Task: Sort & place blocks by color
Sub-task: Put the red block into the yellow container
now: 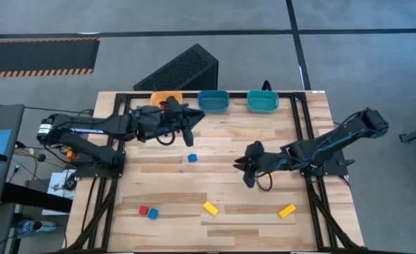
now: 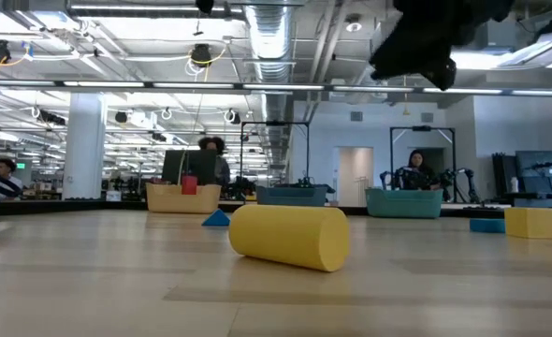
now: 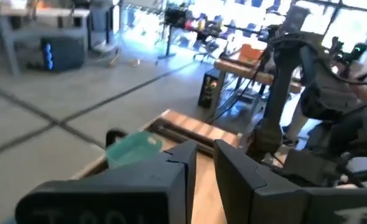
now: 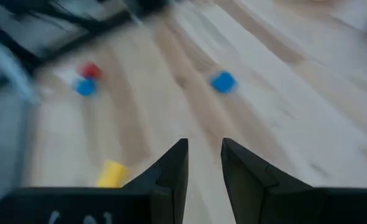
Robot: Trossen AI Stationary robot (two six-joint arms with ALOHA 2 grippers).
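Note:
In the high view a blue block point(image 1: 192, 158) lies mid-table. A red block point(image 1: 144, 210) and a blue block point(image 1: 153, 213) sit together near the near-left edge. Two yellow blocks point(image 1: 210, 207) point(image 1: 287, 210) lie along the near edge. My left gripper point(image 1: 188, 118) hovers by the orange bin point(image 1: 166, 99), fingers slightly apart and empty point(image 3: 205, 163). My right gripper point(image 1: 243, 166) hangs above the table right of the middle blue block, also open and empty point(image 4: 204, 155). Its wrist view shows the blue block point(image 4: 222, 81), the red block point(image 4: 90, 70) and a yellow block point(image 4: 112, 174) ahead of it.
Two teal bins point(image 1: 213, 101) point(image 1: 262, 102) stand beside the orange bin along the far edge. A black frame rail point(image 1: 297, 120) runs around the tabletop. In the low view a yellow block point(image 2: 290, 236) lies close to the camera. People stand in the room behind.

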